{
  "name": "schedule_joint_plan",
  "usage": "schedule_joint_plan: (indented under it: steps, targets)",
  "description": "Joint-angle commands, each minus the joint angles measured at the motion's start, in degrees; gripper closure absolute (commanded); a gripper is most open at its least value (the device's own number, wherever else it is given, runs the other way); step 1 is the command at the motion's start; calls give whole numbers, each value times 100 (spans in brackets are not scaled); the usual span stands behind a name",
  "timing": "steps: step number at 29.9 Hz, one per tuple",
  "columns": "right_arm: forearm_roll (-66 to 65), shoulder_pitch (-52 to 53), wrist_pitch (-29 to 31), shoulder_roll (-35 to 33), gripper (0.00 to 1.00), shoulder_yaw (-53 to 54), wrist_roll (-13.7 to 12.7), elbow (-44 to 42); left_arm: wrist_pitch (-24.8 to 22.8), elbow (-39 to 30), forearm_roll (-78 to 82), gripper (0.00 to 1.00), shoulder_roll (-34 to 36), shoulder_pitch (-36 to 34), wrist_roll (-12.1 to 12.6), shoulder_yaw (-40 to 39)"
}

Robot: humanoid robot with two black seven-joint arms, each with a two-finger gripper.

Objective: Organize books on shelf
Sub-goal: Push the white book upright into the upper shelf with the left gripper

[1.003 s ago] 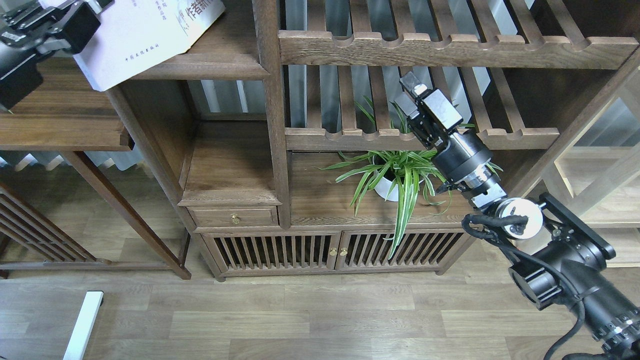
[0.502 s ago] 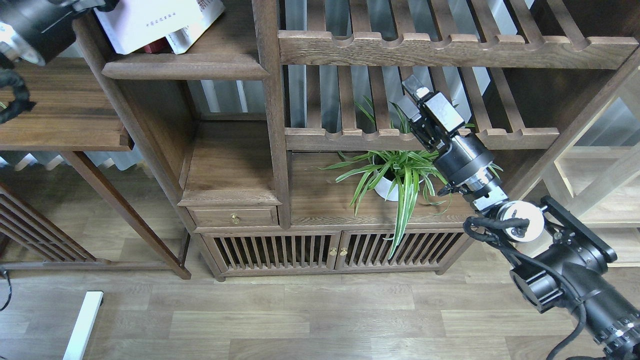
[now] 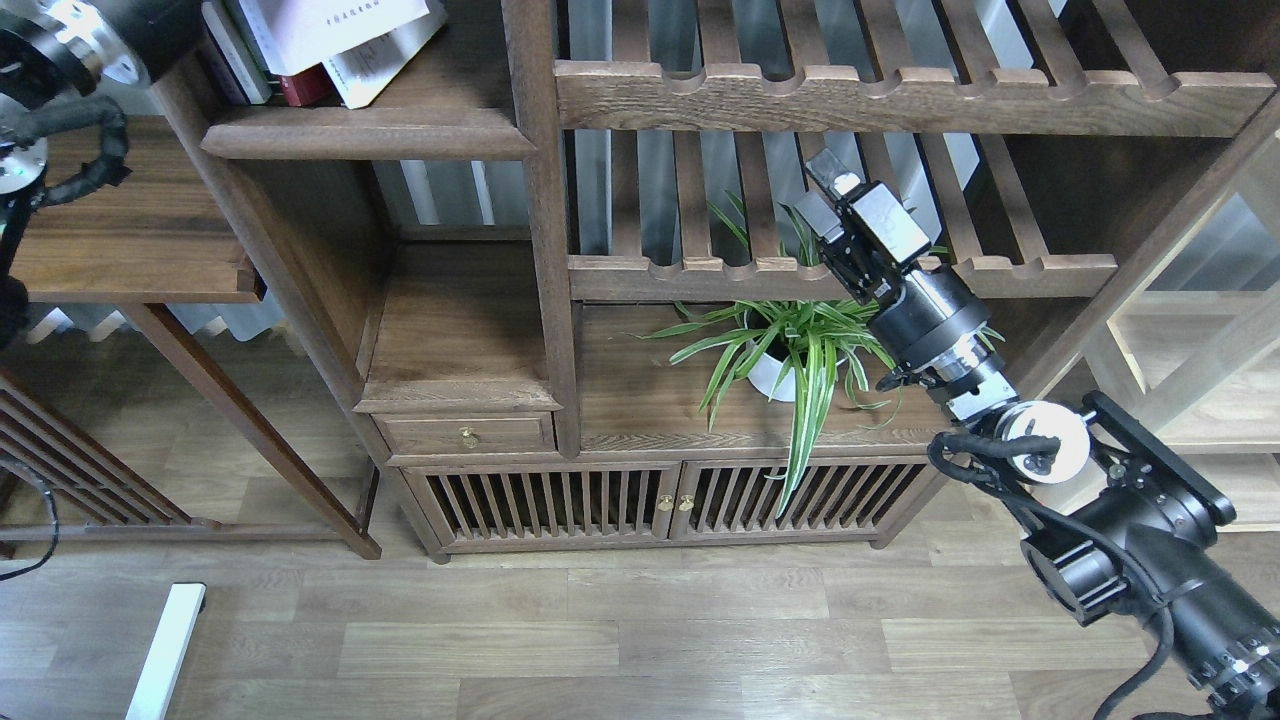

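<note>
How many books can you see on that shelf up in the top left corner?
About 5, all cut off by the top edge: a pale book leaning on top, a white one under it, a dark red one beneath, dark and grey spines at the left. More may be hidden.

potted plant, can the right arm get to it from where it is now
Probably yes: the right end effector hangs in front of the slatted rack just above the potted plant, and nothing sits between them.

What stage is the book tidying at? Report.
Under way: the left hand is still putting the pale book onto the shelf, the others leaning unevenly. In hand: the pale book, in the left gripper; the right hand hangs idle before the slatted rack, and the left hand is out of view. Left: placing that book and straightening them, probably.
</note>
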Motion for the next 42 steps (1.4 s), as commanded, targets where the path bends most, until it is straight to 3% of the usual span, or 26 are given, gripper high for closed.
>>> schedule_joint_plan:
  steps: [1,9,13,17,22,31,42]
  targets:
    - [0,0,0,-8,9,0,0,5,3,287,0,99,-165,-203,-114,234]
    - [0,-35,0,-86,10,0,0,5,108,1121,0,99,-569,-888,-571,708]
    - [0,-35,0,-122,10,0,0,5,152,1491,8,99,-736,-1126,-677,946]
    - [0,-61,0,-192,10,0,0,5,555,1605,8,99,-816,-1240,-878,1262]
    - [0,-61,0,-184,10,-8,0,14,943,1789,0,99,-1000,-1319,-1019,1377]
    - [0,-70,0,-184,10,-26,0,23,952,2554,0,99,-1334,-1530,-1266,1438]
    - [0,-158,0,-210,10,-8,9,31,952,2572,-36,98,-1466,-1522,-1371,1816]
